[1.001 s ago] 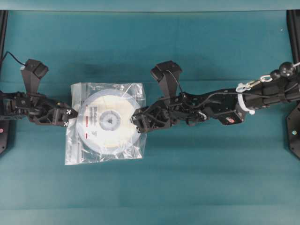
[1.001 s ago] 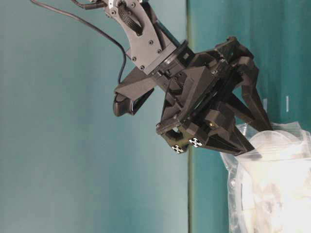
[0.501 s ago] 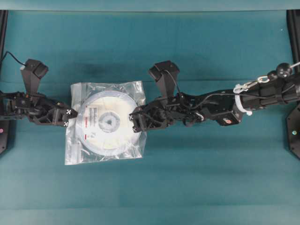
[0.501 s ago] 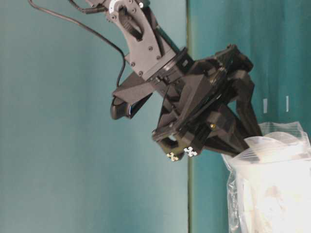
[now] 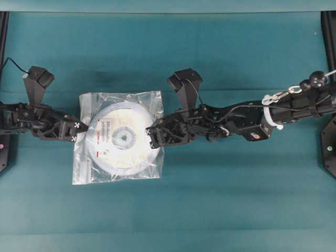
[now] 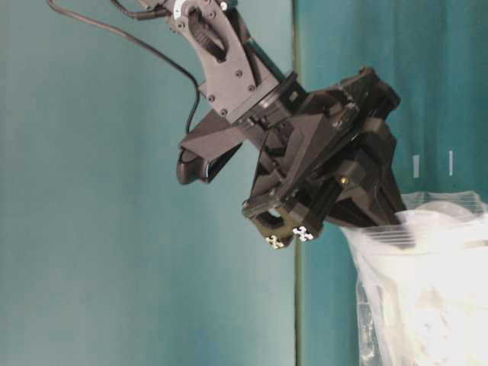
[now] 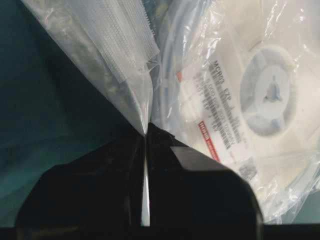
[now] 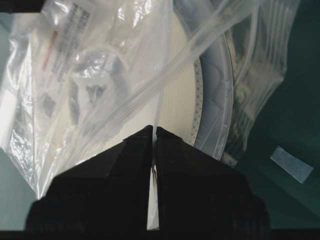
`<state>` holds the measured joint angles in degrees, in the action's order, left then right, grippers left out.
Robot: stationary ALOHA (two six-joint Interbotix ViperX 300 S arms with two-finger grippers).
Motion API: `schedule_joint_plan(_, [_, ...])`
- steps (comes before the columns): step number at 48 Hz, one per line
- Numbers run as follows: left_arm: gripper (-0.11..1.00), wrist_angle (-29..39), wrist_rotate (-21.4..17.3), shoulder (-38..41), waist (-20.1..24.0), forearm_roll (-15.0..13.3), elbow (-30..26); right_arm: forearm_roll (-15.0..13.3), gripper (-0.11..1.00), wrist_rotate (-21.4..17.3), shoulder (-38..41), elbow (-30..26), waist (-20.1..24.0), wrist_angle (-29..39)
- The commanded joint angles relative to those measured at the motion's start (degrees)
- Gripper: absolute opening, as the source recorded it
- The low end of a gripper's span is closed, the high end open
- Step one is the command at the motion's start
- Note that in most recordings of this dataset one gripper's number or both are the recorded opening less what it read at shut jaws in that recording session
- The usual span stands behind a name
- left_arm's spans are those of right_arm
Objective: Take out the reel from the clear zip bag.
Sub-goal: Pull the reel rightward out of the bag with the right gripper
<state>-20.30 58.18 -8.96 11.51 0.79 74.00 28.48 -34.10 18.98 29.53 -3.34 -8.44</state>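
Note:
The clear zip bag (image 5: pixel 116 137) lies on the teal table with the reel (image 5: pixel 122 137) inside it, white-and-cream with a grey hub and a label with red marks. My left gripper (image 5: pixel 83 128) is shut on the bag's left edge; the left wrist view shows plastic film pinched between its jaws (image 7: pixel 146 134) and the reel (image 7: pixel 260 90) beyond. My right gripper (image 5: pixel 151 137) is shut on the bag's right edge, pinching film (image 8: pixel 154 129) over the reel's rim (image 8: pixel 210 95). The table-level view shows the bag (image 6: pixel 427 290) below the right gripper.
The teal table surface (image 5: pixel 220 199) spreads all round the bag. A small strip of pale tape (image 8: pixel 291 164) lies on the table to the right of the bag in the right wrist view. Dark frame posts stand at the far left and right edges (image 5: pixel 329 147).
The right gripper pushed slightly left onto the bag's right edge, then eased back a little. The left gripper stays clamped on the left edge; in the table-level view the right one has closed.

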Motion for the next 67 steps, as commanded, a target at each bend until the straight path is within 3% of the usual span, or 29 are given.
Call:
schedule_joint_plan(1, [0.00, -0.2, -0.2, -0.1, -0.2, 0.1, -0.4, 1.1, 0.04, -0.6, -1.3, 0.8, 0.1, 0.3])
schedule_joint_plan(19, [0.00, -0.2, -0.3, -0.1, -0.2, 0.1, -0.4, 4.3, 0.04, -0.5, -4.0, 6.9, 0.1, -1.1])
schedule_joint_plan(67, [0.00, -0.2, -1.0, -0.2, -0.2, 0.1, -0.5, 4.3, 0.04, -0.6, -9.9, 15.1, 0.3, -0.7])
